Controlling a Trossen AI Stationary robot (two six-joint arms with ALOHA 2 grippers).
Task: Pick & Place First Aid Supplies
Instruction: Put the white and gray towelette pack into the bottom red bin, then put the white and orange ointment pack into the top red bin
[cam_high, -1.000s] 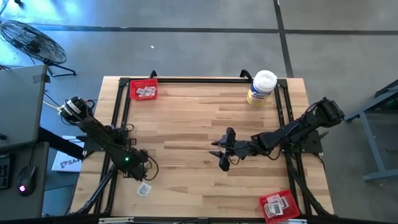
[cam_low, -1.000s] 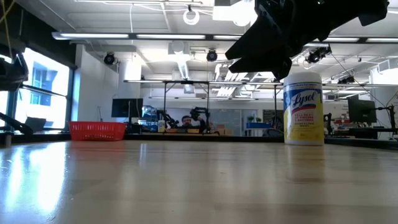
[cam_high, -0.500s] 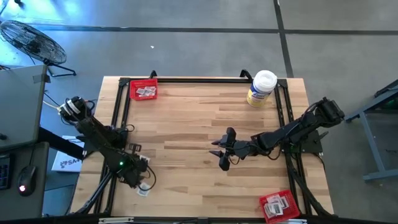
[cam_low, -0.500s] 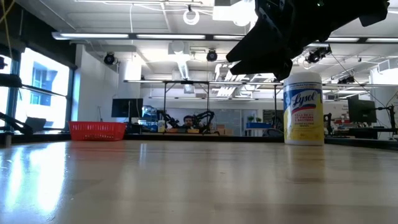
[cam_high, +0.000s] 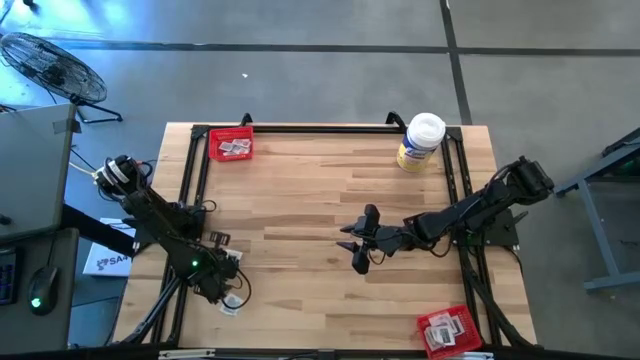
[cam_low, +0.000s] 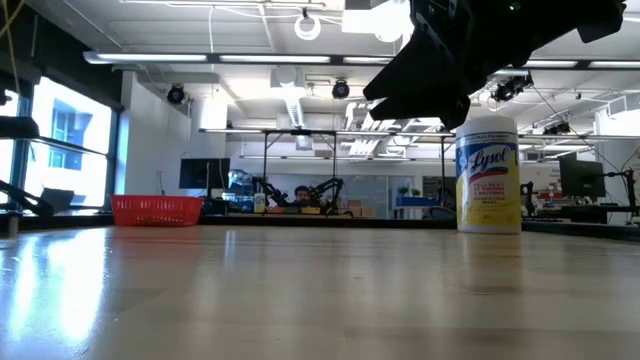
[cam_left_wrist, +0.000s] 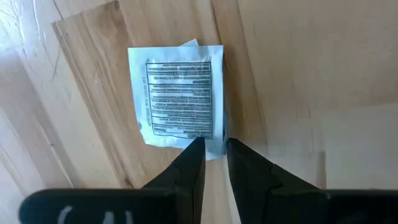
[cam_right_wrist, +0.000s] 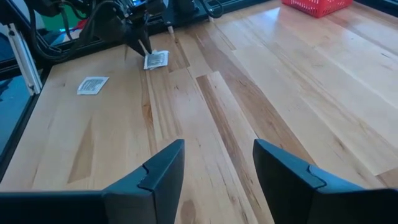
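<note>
Moved toward the table (cam_high: 330, 200) corner since earlier: left gripper (cam_left_wrist: 211, 144) closing at packet (cam_left_wrist: 179, 94) edge, packet half hidden from above. Right gripper (cam_right_wrist: 217, 165) apart, mid-table.

From overhead we look straight down on the whole table (cam_high: 330, 200). Low, we gaze level across it. Both wrist cameras share one packet (cam_left_wrist: 179, 95), close and far.

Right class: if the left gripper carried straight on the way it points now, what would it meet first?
The left gripper points down at a white packet on the table. Its tips already sit at the packet's edge, so it would probably meet that packet first, though actual contact is unclear.
</note>
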